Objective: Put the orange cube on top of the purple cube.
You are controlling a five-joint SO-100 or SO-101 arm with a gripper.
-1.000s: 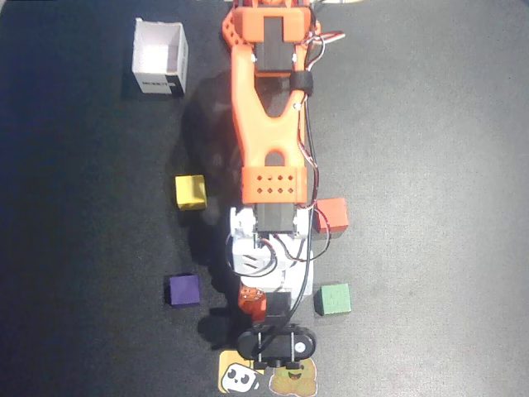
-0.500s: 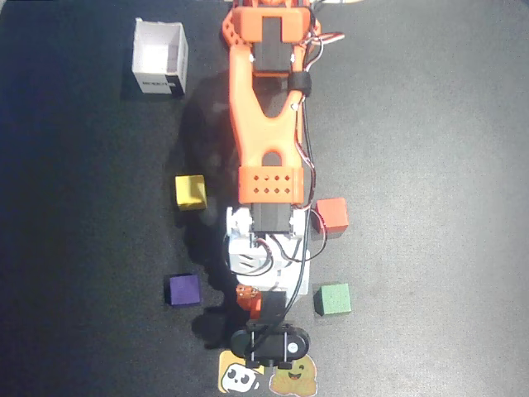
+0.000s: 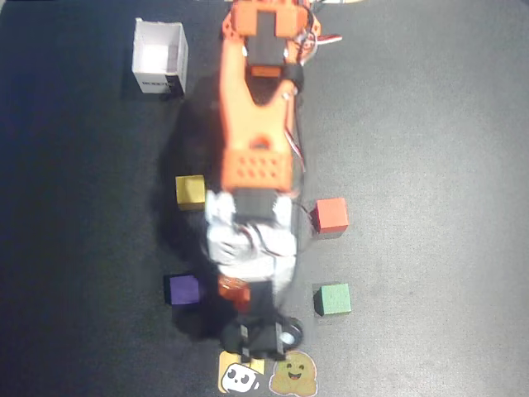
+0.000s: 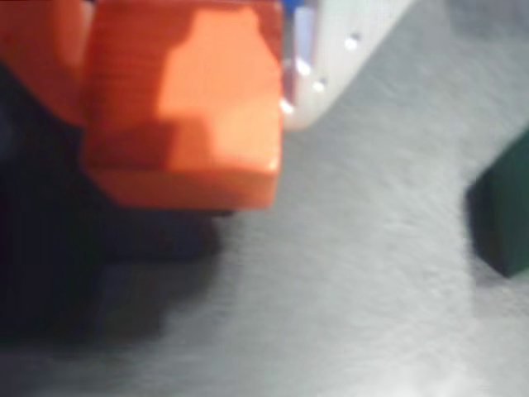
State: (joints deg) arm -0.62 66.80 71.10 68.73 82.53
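In the wrist view the orange cube (image 4: 186, 99) fills the upper left. It is clamped between an orange finger (image 4: 41, 58) and a white finger (image 4: 331, 58) of my gripper (image 4: 186, 124), which is shut on it, and its dark shadow falls on the mat below. In the overhead view the gripper (image 3: 240, 302) hangs just right of the purple cube (image 3: 183, 289), apart from it. The wrist mostly hides the held cube there.
An orange-red cube (image 3: 331, 214), a green cube (image 3: 334, 298) and a yellow cube (image 3: 190, 192) lie around the arm on the dark mat. A white open box (image 3: 159, 58) stands at the back left. Two stickers (image 3: 269, 375) sit at the front edge.
The arm has swung left in the overhead view, carrying the gripper closer to the purple cube; it is motion-blurred now. The cubes on the mat have not moved.
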